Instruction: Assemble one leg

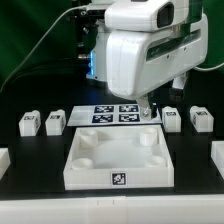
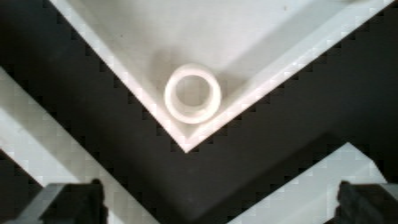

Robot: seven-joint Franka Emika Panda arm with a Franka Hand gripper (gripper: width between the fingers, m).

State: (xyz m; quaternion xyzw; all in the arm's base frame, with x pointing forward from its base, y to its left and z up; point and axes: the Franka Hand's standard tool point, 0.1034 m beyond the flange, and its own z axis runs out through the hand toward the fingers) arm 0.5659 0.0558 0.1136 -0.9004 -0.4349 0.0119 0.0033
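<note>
Four small white legs with square tags stand on the black table: two at the exterior view's left [image 1: 29, 123] [image 1: 56, 121] and two at its right [image 1: 171, 118] [image 1: 200, 119]. The large white tray-like part [image 1: 100, 176] lies in front at the middle. My gripper [image 1: 149, 108] hangs high by the tray's near right corner, apart from every leg. In the wrist view the gripper [image 2: 214, 207] is open and empty, with dark fingertips [image 2: 68, 205] wide apart. Below it I see the tray's corner and its round socket [image 2: 192, 93]. No leg shows in the wrist view.
The marker board [image 1: 113, 114] lies flat behind the tray, partly under the arm. White obstacle pieces sit at the table's left edge [image 1: 3, 160] and right edge [image 1: 218, 155]. The arm's bulky white body fills the upper middle of the exterior view.
</note>
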